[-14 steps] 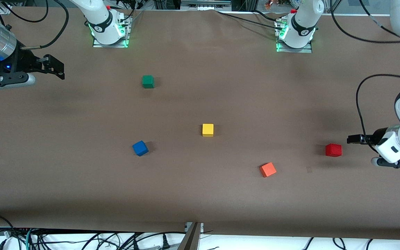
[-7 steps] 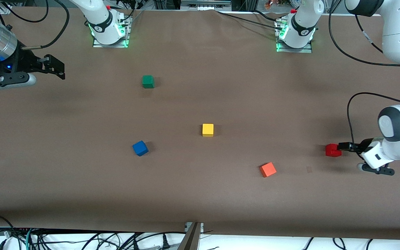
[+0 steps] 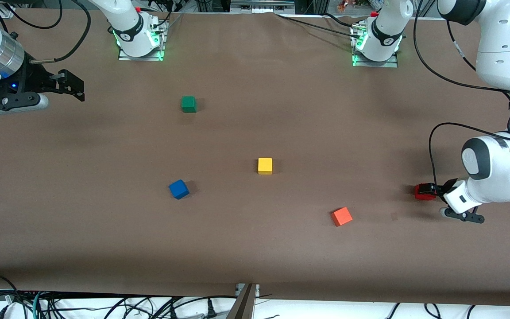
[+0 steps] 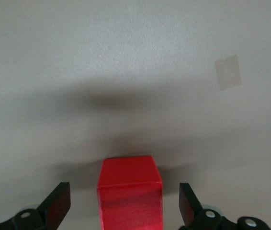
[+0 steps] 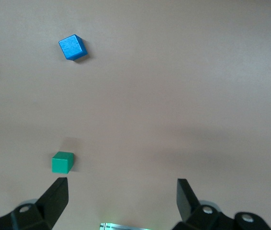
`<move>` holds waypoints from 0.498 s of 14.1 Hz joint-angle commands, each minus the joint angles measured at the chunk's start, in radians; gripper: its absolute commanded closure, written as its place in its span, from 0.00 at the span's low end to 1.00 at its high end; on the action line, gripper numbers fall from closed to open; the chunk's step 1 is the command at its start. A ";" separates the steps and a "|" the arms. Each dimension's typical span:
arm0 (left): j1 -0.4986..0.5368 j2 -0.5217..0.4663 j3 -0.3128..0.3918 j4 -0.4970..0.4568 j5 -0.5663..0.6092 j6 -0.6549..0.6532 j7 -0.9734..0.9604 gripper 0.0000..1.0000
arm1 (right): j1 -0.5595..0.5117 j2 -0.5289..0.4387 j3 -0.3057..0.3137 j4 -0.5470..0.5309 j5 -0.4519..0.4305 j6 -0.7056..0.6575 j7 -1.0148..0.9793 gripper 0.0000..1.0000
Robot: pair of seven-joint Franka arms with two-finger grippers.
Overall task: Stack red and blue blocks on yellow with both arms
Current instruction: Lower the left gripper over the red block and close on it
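The red cube (image 3: 421,191) sits on the brown table near the left arm's end. My left gripper (image 3: 430,191) is low at it and open. In the left wrist view the red cube (image 4: 129,191) stands between the two fingers of my left gripper (image 4: 124,197), with a gap on each side. The yellow cube (image 3: 264,165) sits mid-table. The blue cube (image 3: 179,189) lies toward the right arm's end, a little nearer the front camera than the yellow one, and shows in the right wrist view (image 5: 72,47). My right gripper (image 3: 75,86) waits open and empty over the right arm's end of the table (image 5: 121,194).
A green cube (image 3: 188,104) sits near the right arm's base and shows in the right wrist view (image 5: 62,162). An orange cube (image 3: 341,216) lies between the yellow and red cubes, nearer the front camera. A small tape patch (image 3: 394,216) is on the table near the red cube.
My left gripper has come down over the red cube and now has its fingers on either side of it. The right gripper has hardly moved.
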 commanded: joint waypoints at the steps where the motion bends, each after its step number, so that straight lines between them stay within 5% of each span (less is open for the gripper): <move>1: -0.003 -0.007 0.002 -0.044 -0.010 0.041 0.026 0.00 | -0.011 -0.006 0.011 -0.002 0.006 -0.007 -0.008 0.00; 2: -0.003 -0.010 0.002 -0.049 -0.010 0.041 0.026 0.09 | -0.010 -0.006 0.011 -0.002 0.006 -0.007 -0.008 0.00; 3: -0.003 -0.012 0.002 -0.049 -0.010 0.032 0.026 0.44 | -0.010 -0.006 0.012 -0.002 0.006 -0.009 -0.009 0.00; 4: -0.003 -0.013 0.002 -0.049 -0.010 0.025 0.026 0.64 | -0.010 -0.006 0.011 0.000 0.005 -0.009 -0.009 0.00; 6: -0.003 -0.019 0.002 -0.047 -0.010 0.015 0.011 0.93 | -0.008 -0.006 0.012 0.000 0.005 -0.007 -0.009 0.00; 7: -0.006 -0.031 -0.001 -0.040 -0.010 0.004 0.005 0.97 | -0.009 -0.006 0.011 -0.002 0.006 -0.007 -0.009 0.00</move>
